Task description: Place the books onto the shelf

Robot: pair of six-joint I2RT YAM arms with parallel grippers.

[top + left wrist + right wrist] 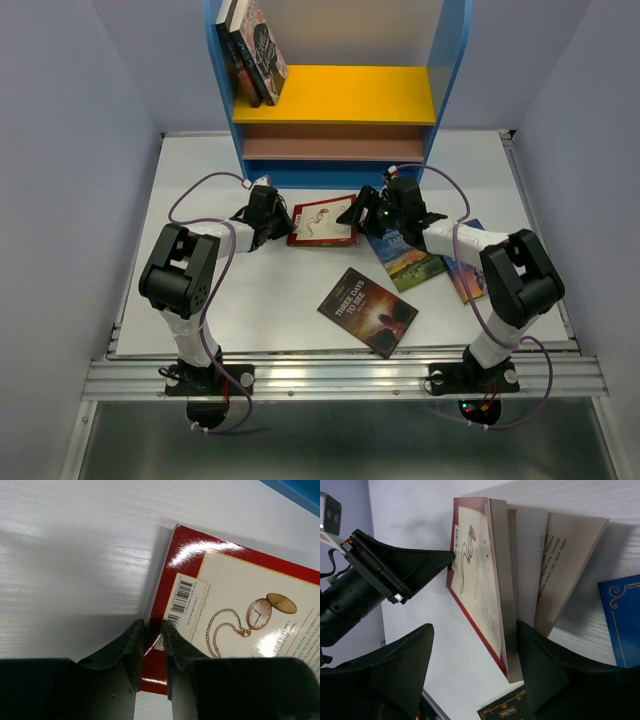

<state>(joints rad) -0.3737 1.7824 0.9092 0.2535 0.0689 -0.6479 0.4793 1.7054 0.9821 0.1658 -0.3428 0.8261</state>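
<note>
Red-bordered with a cream middle, the red-and-white book (322, 222) is found at the centre of the overhead view, on the white table (200, 180) just below the blue base of the shelf (452, 60). Its long axis runs across the frame from one claw to the other. Its left end is pinched by the left claw (154, 645) — the jaws are drawn nearly together, with only the thin red edge by the barcode seen between them. In the right wrist view the book is shown tipped up off the table, its pages fanning apart. The right claw (475, 630) is spread wide and nothing is gripped by it; the book's free end lies between its two fingers, though whether either finger touches the pages cannot be told. One claw is placed at each end, equally near. The coming move is judged to turn on this — the right jaws would have to be shut across the thickness of the free end, so that the loose pages are gathered before the book is carried up-frame to the shelf.
</note>
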